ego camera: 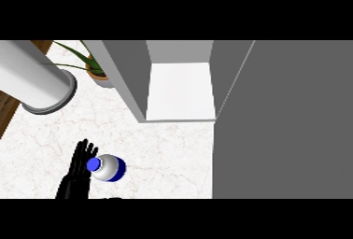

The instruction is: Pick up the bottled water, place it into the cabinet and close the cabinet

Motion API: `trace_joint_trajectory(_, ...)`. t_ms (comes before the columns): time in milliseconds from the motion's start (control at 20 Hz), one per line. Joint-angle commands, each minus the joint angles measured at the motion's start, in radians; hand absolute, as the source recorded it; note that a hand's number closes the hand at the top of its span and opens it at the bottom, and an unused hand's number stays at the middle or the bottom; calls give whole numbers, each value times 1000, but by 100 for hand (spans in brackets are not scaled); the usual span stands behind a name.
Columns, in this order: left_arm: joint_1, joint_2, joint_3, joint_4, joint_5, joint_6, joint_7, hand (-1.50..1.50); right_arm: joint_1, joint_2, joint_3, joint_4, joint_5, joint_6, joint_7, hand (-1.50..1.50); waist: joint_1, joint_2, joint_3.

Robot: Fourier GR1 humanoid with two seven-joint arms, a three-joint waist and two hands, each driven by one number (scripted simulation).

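Black left hand [78,170] at seven o'clock, fingers straight, beside the bottled water [109,168]. Open cabinet [179,88] at twelve, door [289,121] at three; plant [93,63], white cylinder [38,81] at ten.

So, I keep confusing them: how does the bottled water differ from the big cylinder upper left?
The bottled water is small; the cylinder far bigger. The bottled water has a blue cap and blue band; the cylinder is plain white with a grey rim. The bottled water sits beside the left hand; the cylinder is by the potted plant. Both are round, mostly white.
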Motion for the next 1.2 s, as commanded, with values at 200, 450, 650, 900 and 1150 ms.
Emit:
trace_joint_trajectory(200, -112, 47, 94, 257, 14, -27, -151, -150, 120, -7, -66, -170, -124, 40, -11, -150, -4, 0, -1)
trace_joint_trajectory(450, -199, 11, 89, 384, -7, -6, -208, -150, 143, 15, -60, -182, -79, 53, -29, -150, -7, 0, -1)
trace_joint_trajectory(650, -231, 38, 113, 427, 59, -112, -197, -150, 145, 8, -80, -161, -91, 74, -48, -150, 0, -1, 0)
trace_joint_trajectory(900, -275, 9, 102, 525, 65, -181, -271, -150, 84, -2, -116, -139, -124, 49, -5, -150, 10, 3, 0)
trace_joint_trajectory(1150, -332, -5, 123, 618, 79, -212, -344, 150, 96, 3, -133, -121, -115, 82, -36, -150, 6, 2, 0)
